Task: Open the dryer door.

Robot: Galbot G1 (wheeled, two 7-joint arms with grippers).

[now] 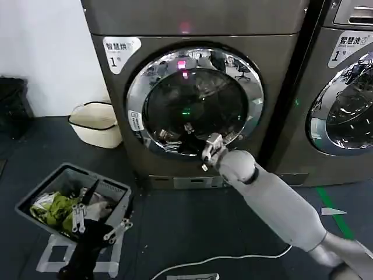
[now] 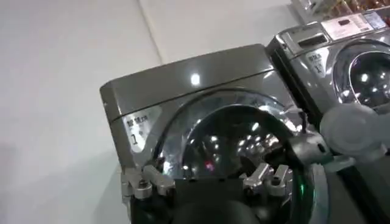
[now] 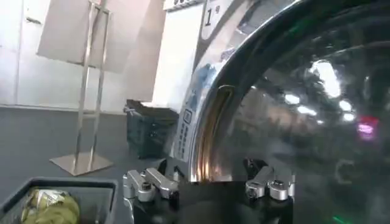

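Right gripper: at about 7 o'clock on the door, facing the left rim; fingers spread, nothing held.
Left gripper: idle and low, beside the basket; fingers apart, empty.
Door: shut, flush on the dryer front.
Handle: a slot in the rim, at about 9 o'clock on the door.
Risk: fingers likely slide off the smooth ring, unless they enter the slot.
Risk: pulling outside the slot may leave the latch unreleased.
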